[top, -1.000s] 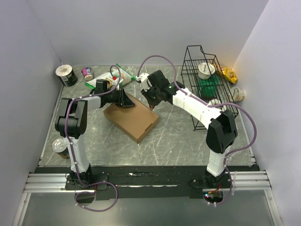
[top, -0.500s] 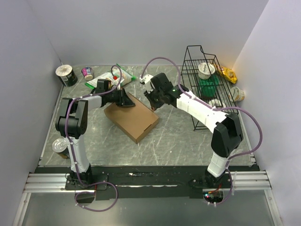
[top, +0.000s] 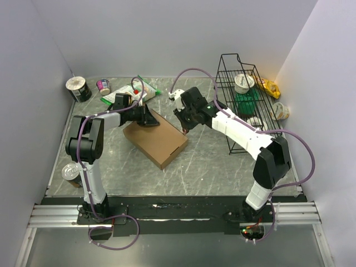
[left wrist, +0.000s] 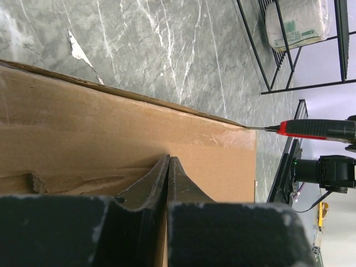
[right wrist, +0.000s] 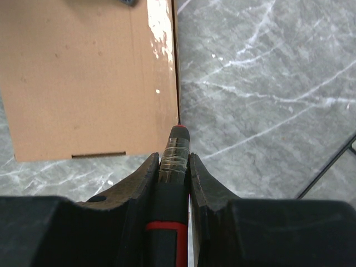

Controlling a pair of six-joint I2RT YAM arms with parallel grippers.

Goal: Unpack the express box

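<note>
The express box (top: pixel 158 142), flat brown cardboard, lies closed in the middle of the table (top: pixel 211 167). My left gripper (top: pixel 149 118) sits over its far left corner. The fingers (left wrist: pixel 168 158) are shut together with nothing between them, low over the box top (left wrist: pixel 111 128). My right gripper (top: pixel 183 123) is shut on a black-and-red cutter (right wrist: pixel 172 222). The cutter's tip (right wrist: pixel 178 130) sits at the box's right edge (right wrist: pixel 89 78). In the left wrist view its thin blade (left wrist: pixel 261 128) meets the far corner of the box.
A black wire rack (top: pixel 245 100) with cups and a green item stands at the right. A green-and-white snack bag (top: pixel 133 94), a small cup (top: pixel 103 86) and a tub (top: pixel 79 89) lie at the far left. A can (top: pixel 71 172) stands by the left arm.
My left fingers have closed fully over the box's far corner. The right arm's elbow has swung right while the cutter stays at the box edge.
</note>
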